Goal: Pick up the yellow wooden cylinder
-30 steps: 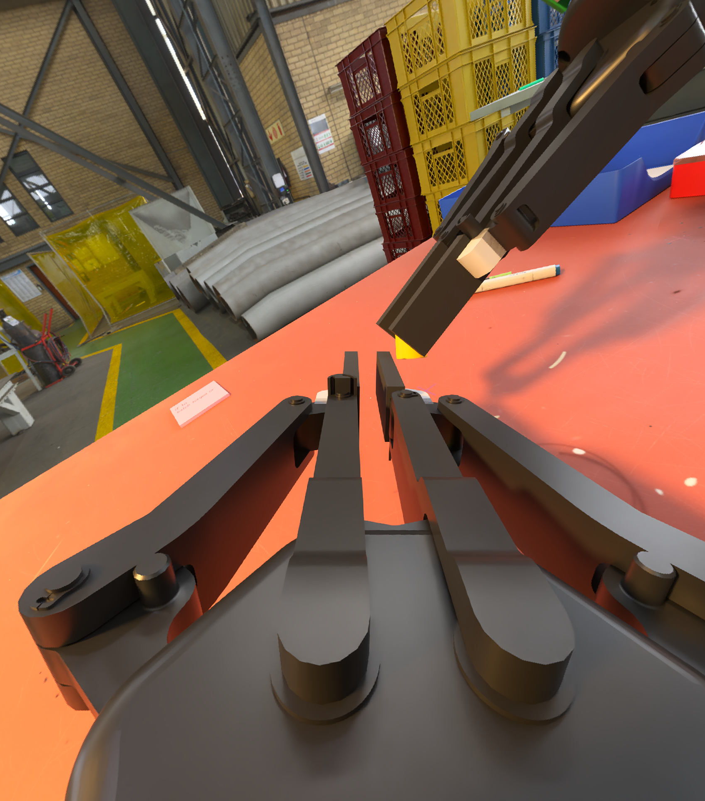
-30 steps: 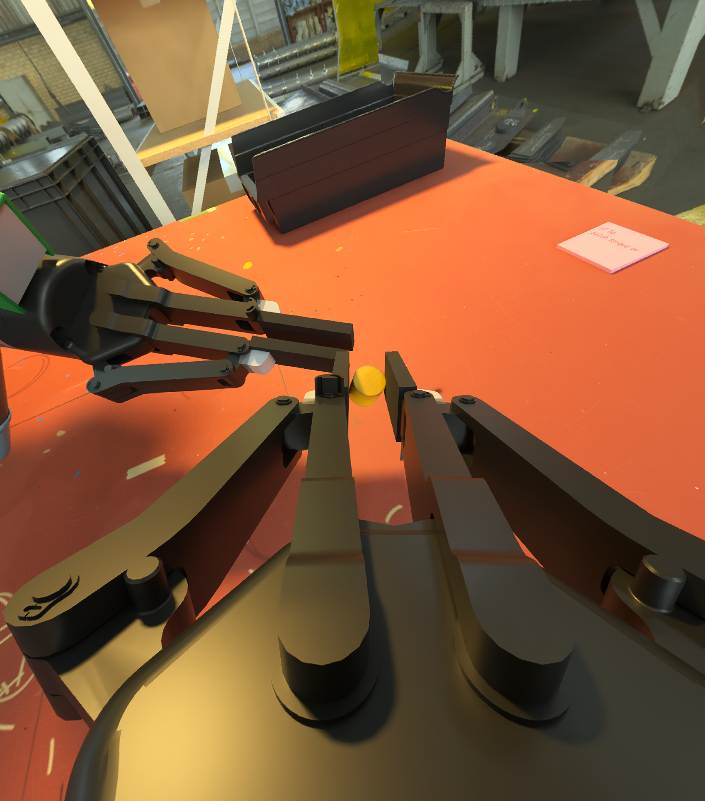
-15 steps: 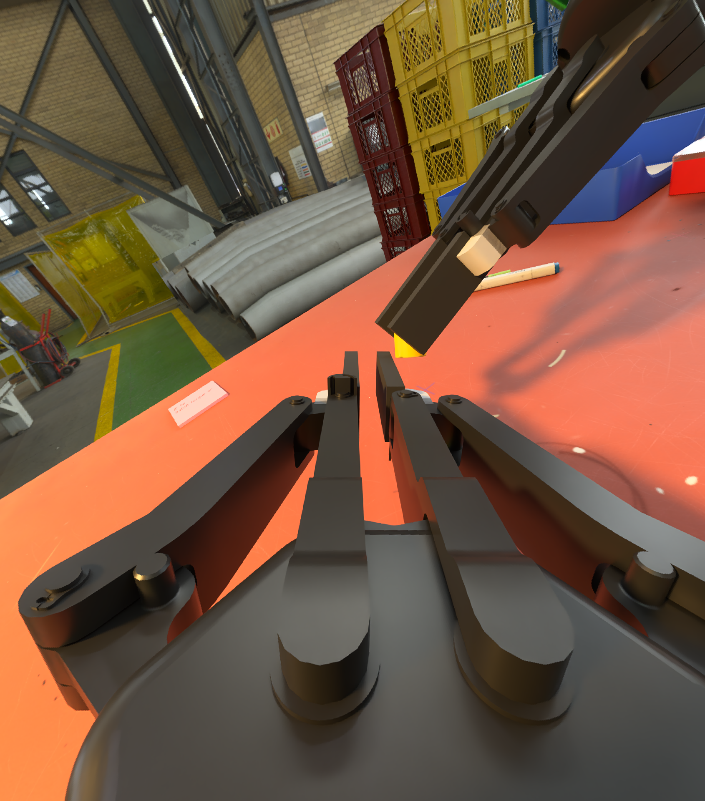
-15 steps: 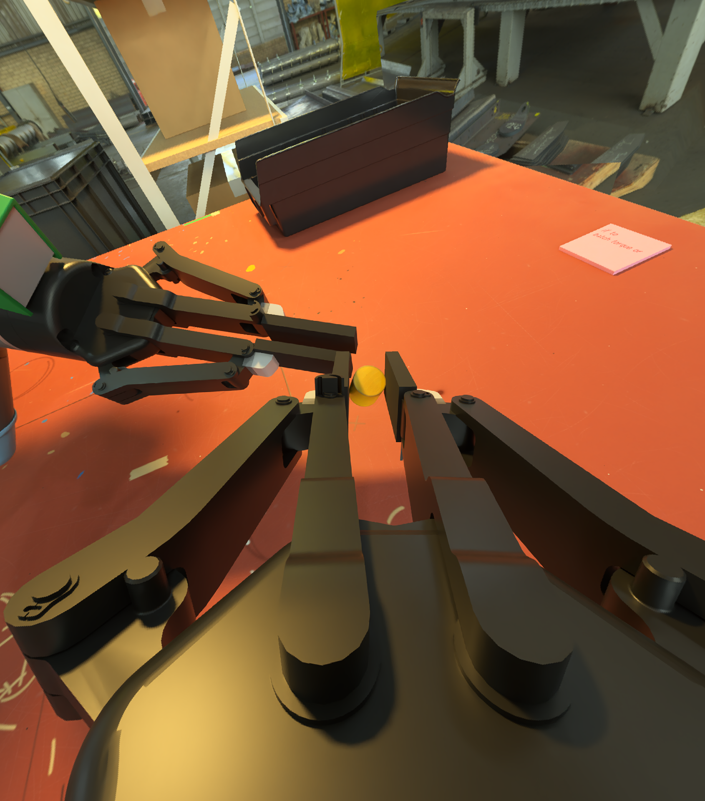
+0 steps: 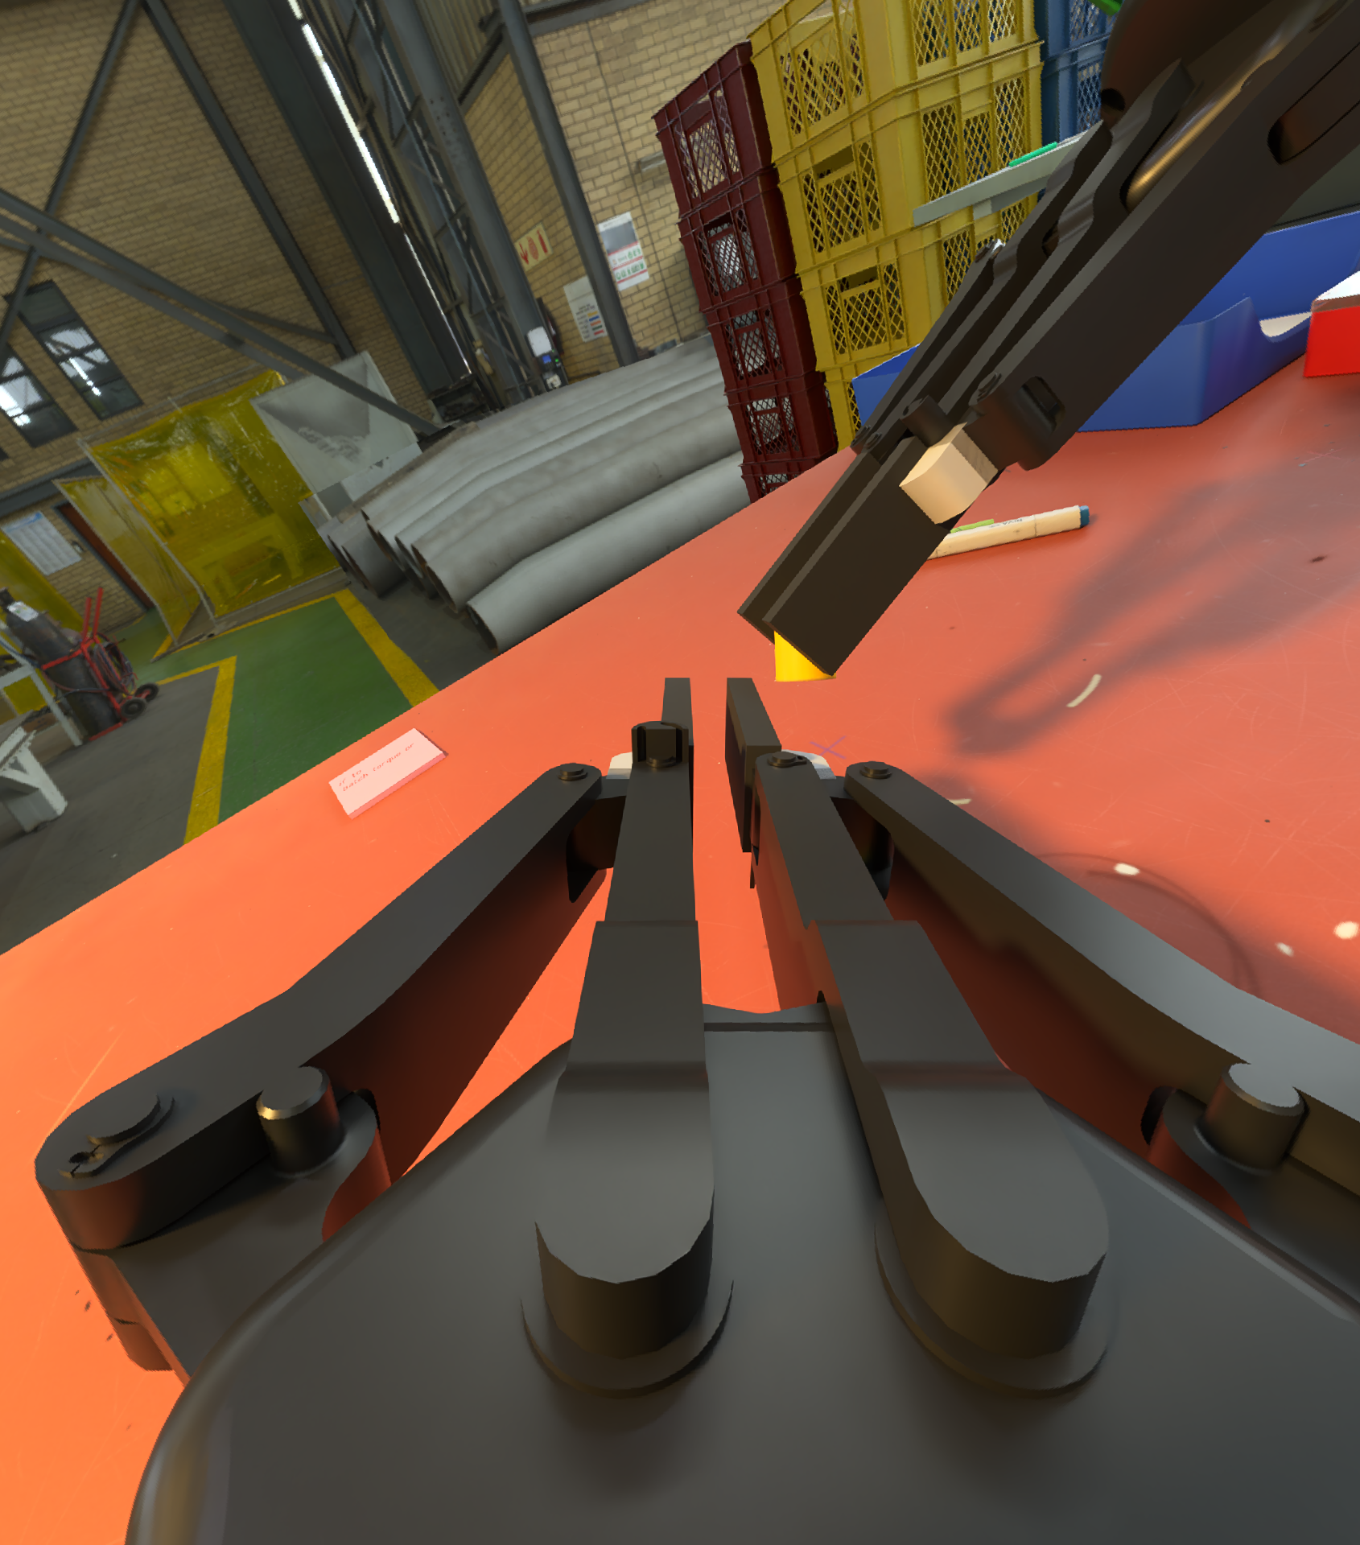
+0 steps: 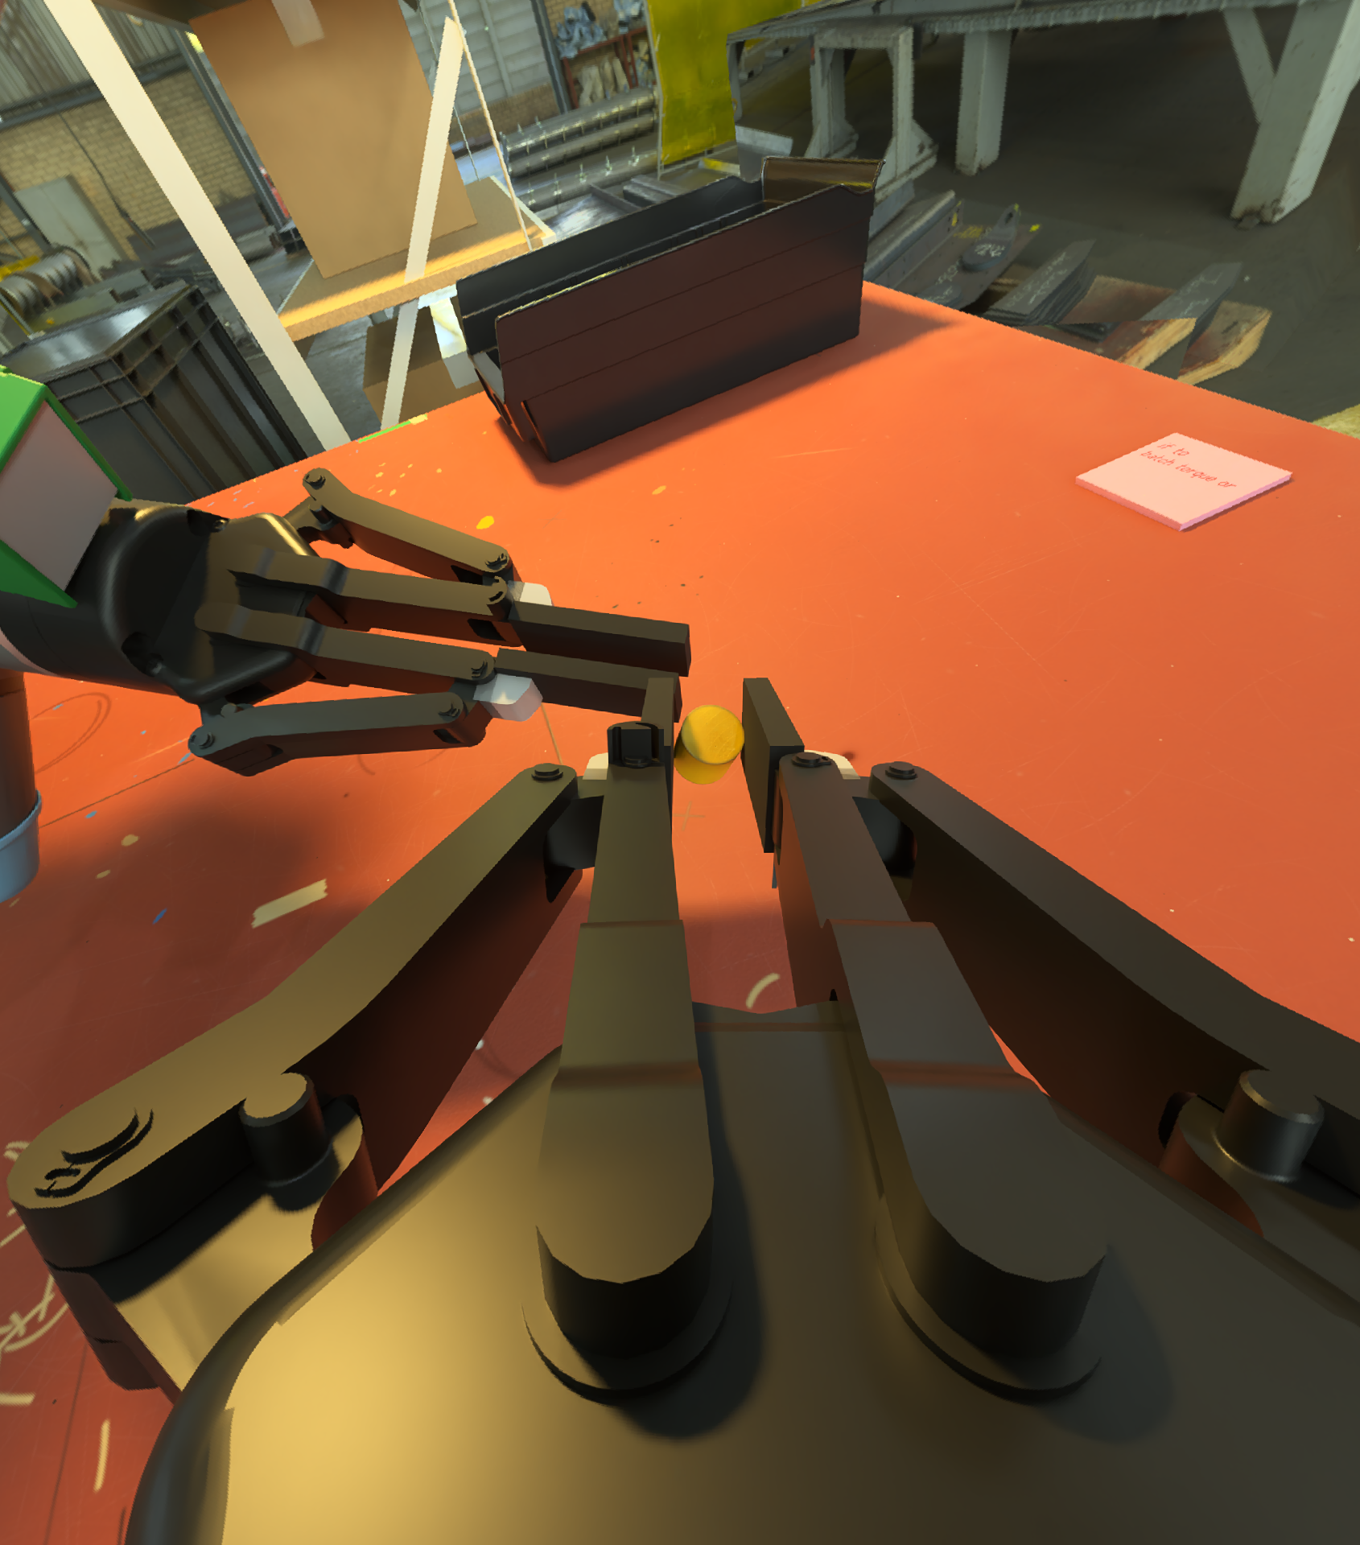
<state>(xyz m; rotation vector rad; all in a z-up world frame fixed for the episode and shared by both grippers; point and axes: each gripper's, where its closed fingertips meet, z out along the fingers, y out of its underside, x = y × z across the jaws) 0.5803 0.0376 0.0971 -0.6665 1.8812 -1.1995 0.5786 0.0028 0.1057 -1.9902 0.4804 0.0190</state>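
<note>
Gripping the cylinder in your right end effector, you are raising it off the tabletop while the left end effector is idling clenched and empty.

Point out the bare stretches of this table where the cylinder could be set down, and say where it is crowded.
Free: the orange table between the dark bin and the pink note, and the stretch this side of the note. Crowded: the middle, where the right gripper straddles the yellow cylinder with the left gripper close beside it.
</note>
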